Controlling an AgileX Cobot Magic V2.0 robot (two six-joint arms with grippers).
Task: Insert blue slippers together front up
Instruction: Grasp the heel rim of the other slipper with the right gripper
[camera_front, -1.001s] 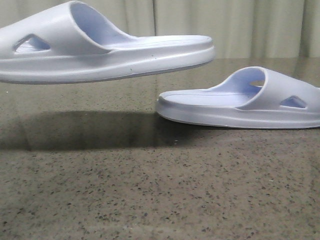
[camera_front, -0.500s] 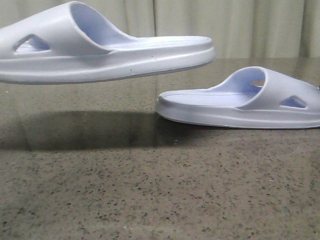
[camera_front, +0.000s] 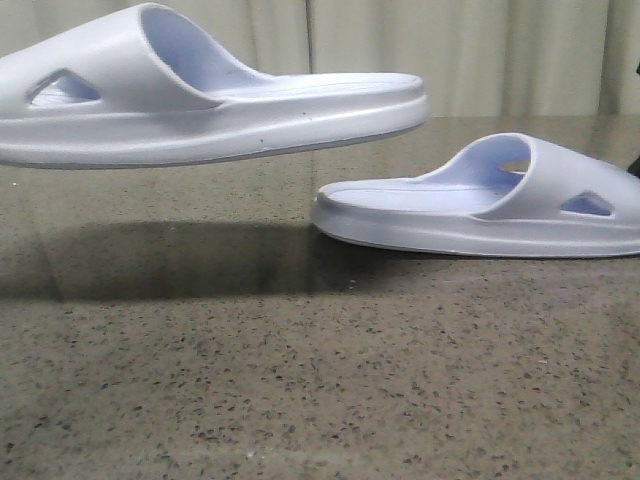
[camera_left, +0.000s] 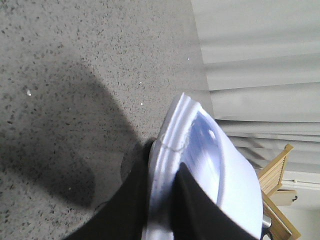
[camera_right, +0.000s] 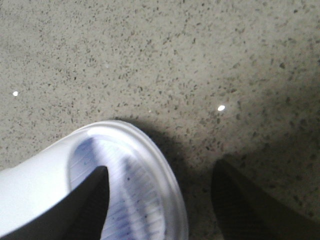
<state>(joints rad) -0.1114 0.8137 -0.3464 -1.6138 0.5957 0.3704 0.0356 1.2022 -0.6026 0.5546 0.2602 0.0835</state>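
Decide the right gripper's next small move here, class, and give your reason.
Probably close on the resting slipper: the right gripper is open, one finger over its footbed and one outside the sole, while the left gripper already holds the raised slipper above the table.

My left gripper (camera_left: 161, 210), matt black, clamps a smooth, satin foam slipper (camera_front: 200, 105); its twin (camera_front: 480, 200) shows a ribbed footbed. The desk (camera_front: 300, 380) is polished speckled stone, glossy at 12 o'clock.

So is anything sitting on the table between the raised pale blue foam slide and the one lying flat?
Nothing: in the front view, only bare speckled stone tabletop and shadow separate the raised slide from the resting slide.
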